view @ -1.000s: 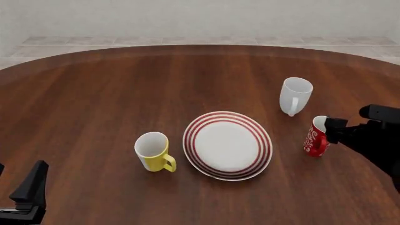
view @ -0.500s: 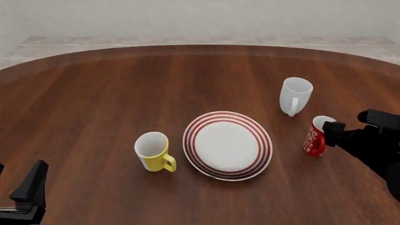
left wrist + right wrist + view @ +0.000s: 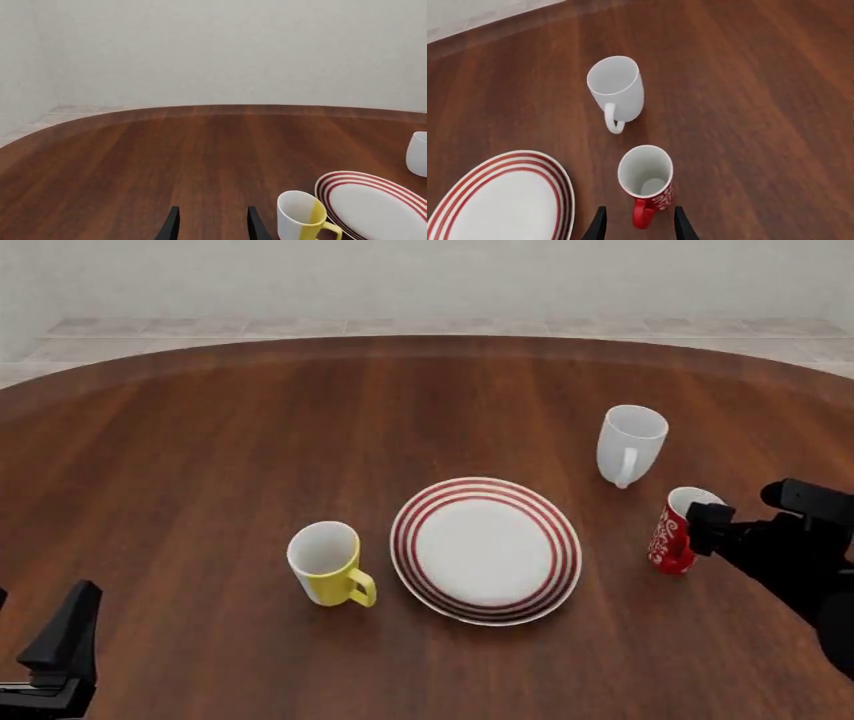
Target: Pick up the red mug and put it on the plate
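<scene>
Red mug [image 3: 646,181] handle between spread right fingers [image 3: 598,225], only in wrist view; left fingers [image 3: 172,225] apart.

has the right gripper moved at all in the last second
Yes, slightly. In the front view the right gripper has dropped lower and toward the near edge beside the red mug, which stays put next to the plate.

red mug [image 3: 674,532] partly behind right arm, plate [image 3: 373,205] and white mug [image 3: 418,154] cut off in left wrist view

White mug [image 3: 629,443] stands near red mug [image 3: 674,530]; bare table [image 3: 214,430] between red mug, plate [image 3: 486,549].
</scene>
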### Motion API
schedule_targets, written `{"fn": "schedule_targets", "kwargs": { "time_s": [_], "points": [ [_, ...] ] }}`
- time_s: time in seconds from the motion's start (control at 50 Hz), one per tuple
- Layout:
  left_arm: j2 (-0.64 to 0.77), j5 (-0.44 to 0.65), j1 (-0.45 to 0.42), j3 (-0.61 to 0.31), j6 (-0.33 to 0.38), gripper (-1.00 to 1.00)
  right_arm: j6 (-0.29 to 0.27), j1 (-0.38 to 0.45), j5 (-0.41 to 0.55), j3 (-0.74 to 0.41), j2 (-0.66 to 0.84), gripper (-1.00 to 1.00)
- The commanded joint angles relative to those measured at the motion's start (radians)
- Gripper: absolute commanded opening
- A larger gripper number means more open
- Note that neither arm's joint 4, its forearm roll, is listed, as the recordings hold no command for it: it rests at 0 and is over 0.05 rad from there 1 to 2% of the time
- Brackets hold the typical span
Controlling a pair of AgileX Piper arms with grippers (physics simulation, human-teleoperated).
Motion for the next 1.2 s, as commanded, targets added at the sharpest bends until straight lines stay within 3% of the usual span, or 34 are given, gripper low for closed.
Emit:
{"fn": "schedule_targets", "kwargs": {
  "time_s": [0.02,0.58,1.2],
  "points": [
    [0.000,-0.001,-0.001,0.000,-0.002,1.00,0.001,-0.012,-0.023,0.005,0.015,1.00],
    [0.000,-0.010,0.000,0.009,-0.009,1.00,0.013,-0.004,-0.121,-0.006,0.174,1.00],
    [0.000,-0.011,-0.001,0.006,-0.007,1.00,0.016,-0.005,-0.148,0.017,0.201,1.00]
  ]
}}
